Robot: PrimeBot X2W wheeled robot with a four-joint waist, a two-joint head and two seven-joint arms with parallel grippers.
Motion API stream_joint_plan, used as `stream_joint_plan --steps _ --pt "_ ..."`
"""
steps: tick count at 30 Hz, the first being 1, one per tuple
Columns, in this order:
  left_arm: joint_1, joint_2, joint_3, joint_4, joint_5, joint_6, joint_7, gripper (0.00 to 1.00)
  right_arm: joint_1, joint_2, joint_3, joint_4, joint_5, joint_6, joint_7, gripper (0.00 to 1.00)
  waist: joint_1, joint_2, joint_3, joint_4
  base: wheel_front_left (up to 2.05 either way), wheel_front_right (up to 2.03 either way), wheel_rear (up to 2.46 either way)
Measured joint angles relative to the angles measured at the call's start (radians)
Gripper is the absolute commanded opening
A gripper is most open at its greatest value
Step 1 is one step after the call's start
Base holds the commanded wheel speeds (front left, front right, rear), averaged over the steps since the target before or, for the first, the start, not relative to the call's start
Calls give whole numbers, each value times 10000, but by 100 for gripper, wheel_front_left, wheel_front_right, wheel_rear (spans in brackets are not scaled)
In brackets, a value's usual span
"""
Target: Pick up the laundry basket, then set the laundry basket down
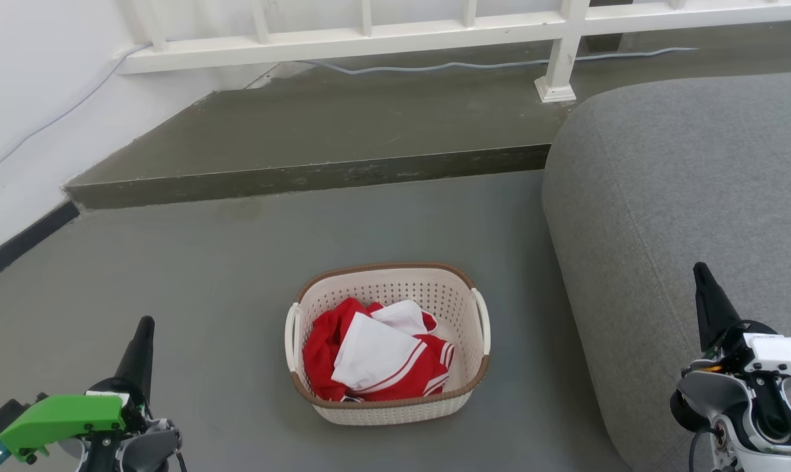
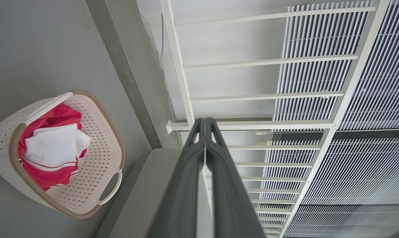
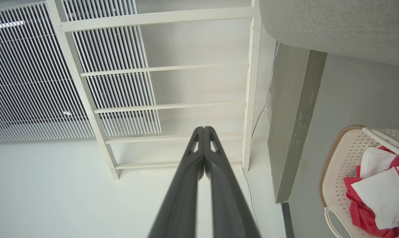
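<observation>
The laundry basket (image 1: 395,295) stands upright on the grey floor, cream and perforated with a brown rim, holding red and white clothes (image 1: 377,357). It also appears in the left wrist view (image 2: 100,142) and at the right edge of the right wrist view (image 3: 339,165). My left gripper (image 1: 145,326) is shut and empty at the lower left, well left of the basket; its closed fingertips (image 2: 205,120) point at the railing. Over the sofa, right of the basket, my right gripper (image 1: 700,270) is shut and empty, its own fingertips (image 3: 204,129) together.
A grey sofa (image 1: 683,216) fills the right side, close to the basket. A raised dark step (image 1: 303,174) crosses behind, with a white railing (image 1: 369,36) and a cable (image 1: 434,65) on it. A white wall (image 1: 35,98) runs along the left.
</observation>
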Motion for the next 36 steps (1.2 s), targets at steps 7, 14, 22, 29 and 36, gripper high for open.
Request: stream_joint_plan --steps 7,14,22,29,36 --pt "0 0 0 0 0 0 0 0 0 2 -2 0 0 2 0 0 0 0 0 0 0 0 0" --pt "420 -222 -82 495 0 12 -2 100 534 253 44 481 4 -15 -4 100 0 0 1 0 0 0 0" --pt "420 -217 -194 397 -31 12 -167 100 516 244 203 301 -56 -15 -90 100 0 0 3 -1 0 0 0" --pt "406 -213 -336 222 2 12 -428 100 464 230 407 79 -318 -15 -199 100 0 0 7 -2 0 0 0" --pt "343 -194 -541 23 184 12 -696 100 406 213 686 -119 -658 -15 -458 100 0 0 18 -3 0 0 0"
